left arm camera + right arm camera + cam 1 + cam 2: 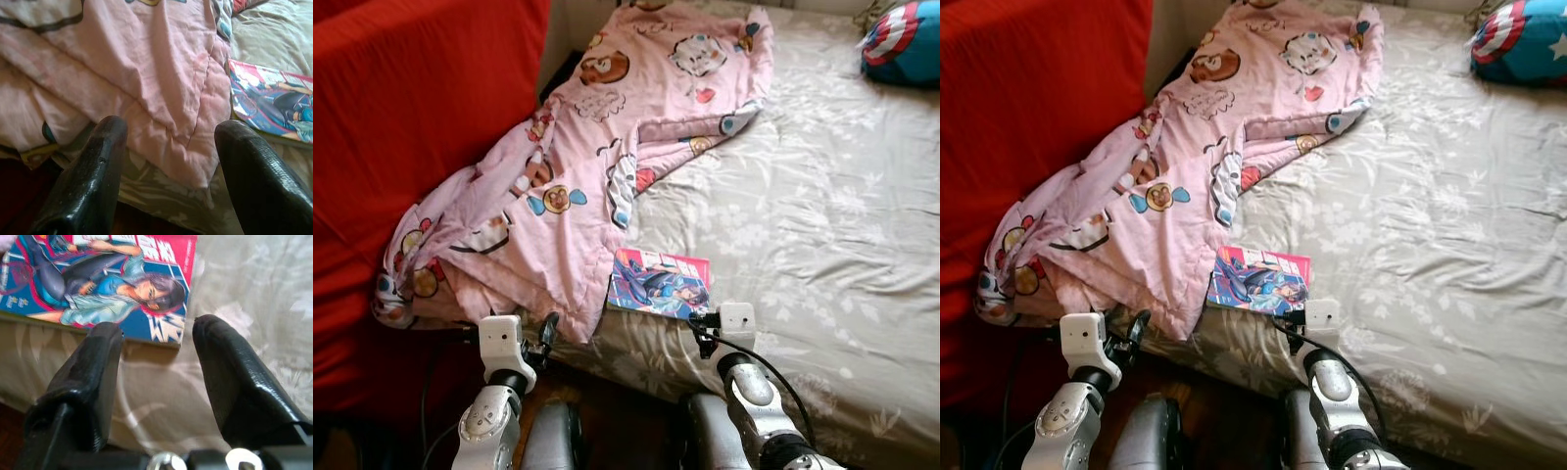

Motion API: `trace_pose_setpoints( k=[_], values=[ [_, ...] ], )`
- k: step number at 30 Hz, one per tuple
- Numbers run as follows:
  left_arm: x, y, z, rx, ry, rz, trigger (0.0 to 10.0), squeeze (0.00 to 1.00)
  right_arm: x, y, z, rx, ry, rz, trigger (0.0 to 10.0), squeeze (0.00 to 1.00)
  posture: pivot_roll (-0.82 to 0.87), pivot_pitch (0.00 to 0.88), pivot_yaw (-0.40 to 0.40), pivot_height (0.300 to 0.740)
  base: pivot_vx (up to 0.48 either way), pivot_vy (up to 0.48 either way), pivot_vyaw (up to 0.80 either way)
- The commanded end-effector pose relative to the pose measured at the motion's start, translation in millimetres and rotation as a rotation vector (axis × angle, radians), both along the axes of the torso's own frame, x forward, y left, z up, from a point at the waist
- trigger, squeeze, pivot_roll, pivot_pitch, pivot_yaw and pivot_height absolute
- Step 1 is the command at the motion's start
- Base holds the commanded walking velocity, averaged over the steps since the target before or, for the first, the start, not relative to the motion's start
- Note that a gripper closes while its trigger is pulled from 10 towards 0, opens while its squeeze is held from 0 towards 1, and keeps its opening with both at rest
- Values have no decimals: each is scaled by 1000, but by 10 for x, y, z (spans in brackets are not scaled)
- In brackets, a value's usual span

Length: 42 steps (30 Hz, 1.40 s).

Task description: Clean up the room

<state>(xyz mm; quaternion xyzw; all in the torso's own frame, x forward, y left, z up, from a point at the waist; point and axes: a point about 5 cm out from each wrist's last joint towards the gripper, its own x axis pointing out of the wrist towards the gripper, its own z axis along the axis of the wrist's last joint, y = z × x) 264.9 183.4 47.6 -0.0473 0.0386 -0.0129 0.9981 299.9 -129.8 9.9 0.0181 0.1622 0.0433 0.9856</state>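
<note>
Home bedroom: bed (822,225), rumpled blanket (568,186)

The robot has two shiny silver arms. The left arm (489,416) is round and smooth, with a dark ring near its top. A white box (499,340) sits on its end, with small dark screw holes in it. The right arm (751,397) looks the same and has a smaller white box (737,319). A thin black cable (781,377) loops from that box down the right arm. The fingers (90,178) of the left gripper are thick, black and shiny with rounded tips. The fingers (239,382) of the right gripper are black with a bumpy skin.
</note>
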Motion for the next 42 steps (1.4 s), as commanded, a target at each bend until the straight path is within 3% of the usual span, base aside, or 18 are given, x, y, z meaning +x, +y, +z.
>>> trace_pose_setpoints(
  k=[1,5,11,17,18,19,20,24,25,26,42],
  values=[
    [-49,11,-42,7,28,-3,10000,0,-75,-3,-83,10,35,-8,10000,0,3,286,43,597,0,0,0],
    [-53,9,-37,7,27,-2,10000,0,-76,-12,-89,19,42,-16,10000,0,3,286,43,597,0,0,0],
    [-81,18,-24,10,30,-1,10000,0,17,-8,-41,149,79,-76,10000,0,27,292,49,597,0,0,0],
    [-170,49,3,21,29,6,10000,0,107,21,34,218,82,-87,10000,0,78,319,66,597,0,0,0],
    [-184,51,4,24,30,5,10000,0,120,19,46,231,80,-92,10000,153,81,321,66,597,0,0,0],
    [-193,53,5,26,32,4,10000,0,130,17,55,241,79,-96,10000,153,81,321,66,597,0,0,0],
    [-224,59,7,35,35,1,10000,0,155,13,80,275,73,-105,10000,1000,95,331,73,597,0,0,0],
    [-288,78,13,46,43,0,10000,0,210,-19,132,295,66,-133,10000,1000,117,348,82,597,0,0,0],
    [-301,79,17,47,43,0,10000,0,212,-23,135,295,65,-135,10000,906,117,348,82,597,0,0,0],
    [-320,84,20,51,46,0,10000,0,219,-30,140,294,66,-137,10000,0,127,357,87,597,0,0,0],
    [-672,174,143,103,85,4,10000,0,268,-154,208,338,18,-194,10000,0,193,430,128,597,0,0,0]
  ],
)
